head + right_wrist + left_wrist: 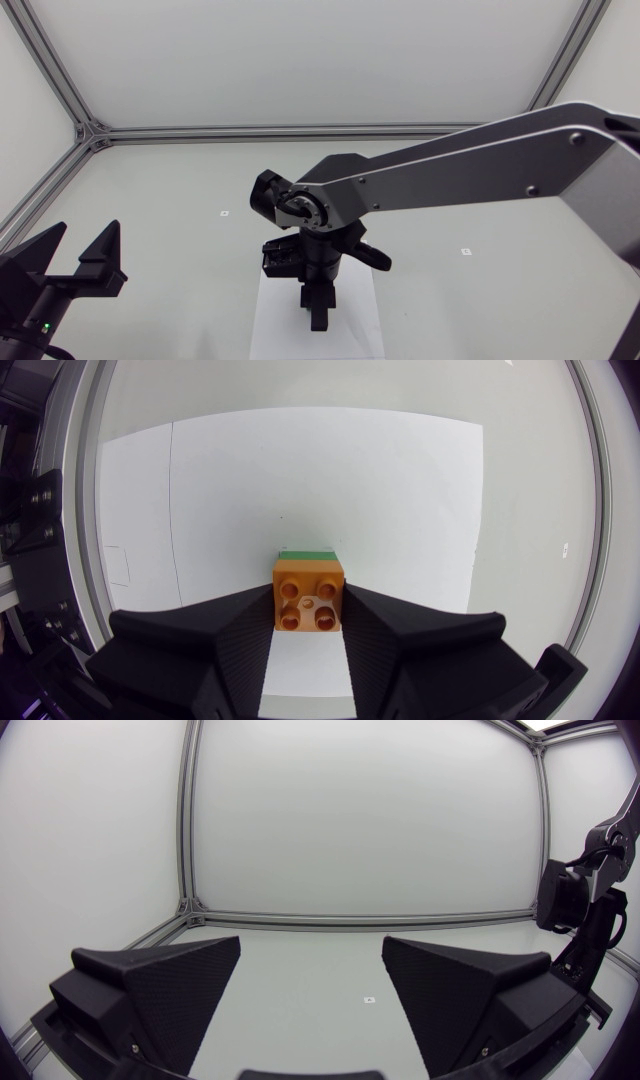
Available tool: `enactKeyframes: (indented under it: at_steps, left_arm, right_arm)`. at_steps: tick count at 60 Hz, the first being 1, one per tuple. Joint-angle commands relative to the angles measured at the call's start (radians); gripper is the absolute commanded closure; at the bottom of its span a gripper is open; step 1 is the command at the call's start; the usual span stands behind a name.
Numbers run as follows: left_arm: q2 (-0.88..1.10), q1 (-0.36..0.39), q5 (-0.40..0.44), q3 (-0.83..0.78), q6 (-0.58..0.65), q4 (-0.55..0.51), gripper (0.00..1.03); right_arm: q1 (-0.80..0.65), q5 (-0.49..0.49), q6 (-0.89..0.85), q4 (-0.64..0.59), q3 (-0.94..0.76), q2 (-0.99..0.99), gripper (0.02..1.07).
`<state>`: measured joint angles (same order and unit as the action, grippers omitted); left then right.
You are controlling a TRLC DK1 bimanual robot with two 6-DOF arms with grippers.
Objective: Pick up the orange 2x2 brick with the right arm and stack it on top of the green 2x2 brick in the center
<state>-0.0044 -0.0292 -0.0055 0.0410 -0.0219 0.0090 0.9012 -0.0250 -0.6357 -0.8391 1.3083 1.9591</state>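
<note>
Right arm (470, 165) fills the head view, its big grey link sweeping in from the right and bending down over the middle of the table (180, 240). Under it lies a white sheet (355, 320), and that's where the action is. Off to the side, the left gripper (82, 235) sits low and wide open, with nothing in it, well apart from the sheet. Now the right gripper (308, 605): its two fingers are closed in on the orange brick (308, 585), one on each side, studs facing up at the wrist camera. Just past the orange brick's far edge peeks a strip of the green brick (307, 551), so the orange one looks to be directly over it, though I cannot tell whether it is seated or just above. Here's the danger, I'd say: let go before the studs bite and the brick sits crooked or topples; press down off-centre and the green brick could skid across the sheet; lift away carelessly and the fingers may drag the orange one back up.
</note>
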Motion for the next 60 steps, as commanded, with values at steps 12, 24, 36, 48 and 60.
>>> enactKeyframes:
  at_steps: [12,24,36,48,60]
  left_arm:
    - [-0.008,-0.001,0.004,-0.041,0.013,-0.014,0.04]
    - [-0.008,-0.001,0.004,-0.041,0.013,-0.015,0.04]
    - [-0.008,-0.001,0.004,-0.041,0.013,-0.015,0.04]
    - [-0.008,-0.001,0.004,-0.041,0.013,-0.015,0.04]
    - [-0.008,-0.001,0.004,-0.041,0.013,-0.014,0.04]
  right_arm:
    - [-0.004,0.002,0.002,-0.005,-0.055,0.073,0.78]
    - [-0.004,0.002,0.002,-0.005,-0.052,0.067,0.78]
    - [-0.002,0.002,0.002,-0.002,-0.05,0.067,0.69]
    - [-0.002,0.002,0.002,0.0,-0.047,0.067,0.58]
    - [-0.002,0.002,0.002,0.006,-0.046,0.066,0.54]
